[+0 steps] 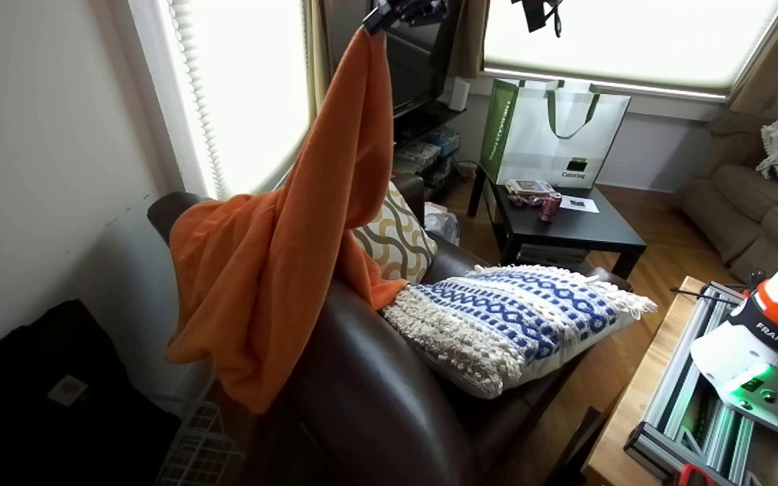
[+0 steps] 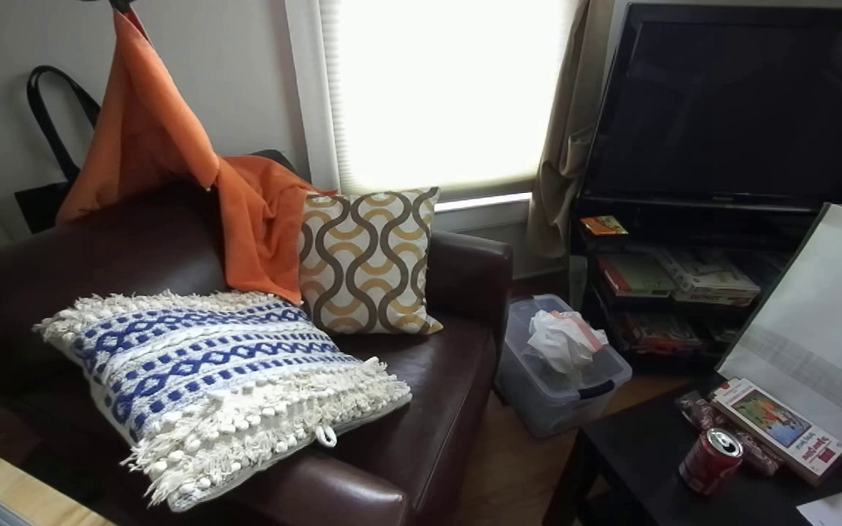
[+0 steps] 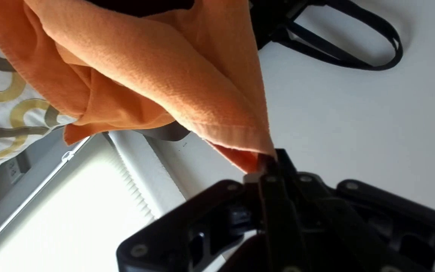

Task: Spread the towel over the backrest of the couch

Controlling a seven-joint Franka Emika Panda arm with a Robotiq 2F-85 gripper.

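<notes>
The orange towel lies partly over the far part of the dark-brown backrest. In an exterior view the towel hangs down the couch's front side to the pillows, and more hangs behind the backrest. The couch shows its glossy seat and arm. My gripper is shut on one corner of the towel, high above the backrest, pulling the cloth into a steep peak. In the wrist view the towel runs up to the closed fingertips. The near part of the backrest is bare.
A blue-white knit pillow and a wavy-patterned pillow rest on the couch. A black bag and white wire rack stand behind it by the wall. A window and television are beyond.
</notes>
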